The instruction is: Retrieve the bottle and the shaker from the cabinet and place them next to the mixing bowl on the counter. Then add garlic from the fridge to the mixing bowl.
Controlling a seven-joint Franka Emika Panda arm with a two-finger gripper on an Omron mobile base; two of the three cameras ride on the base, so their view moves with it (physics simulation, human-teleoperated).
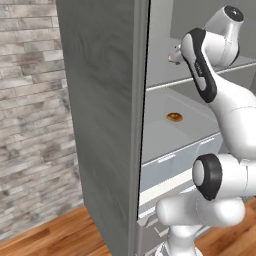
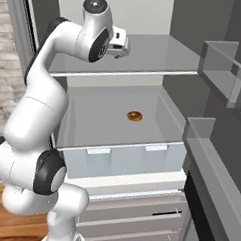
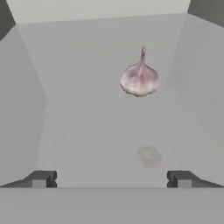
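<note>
fridge (image 2: 211, 147) door open | garlic (image 3: 140, 78) sits toward the shelf's (image 3: 96, 131) back edge | fingers (image 3: 111, 179) spread wide, gripping nothing, hovering above the shelf

The white arm rises from its base, bends at the dark elbow and reaches forward at upper-shelf height. Its gripper (image 3: 112, 178) holds nothing, the two dark fingertips (image 3: 40, 178) spread wide.
</note>
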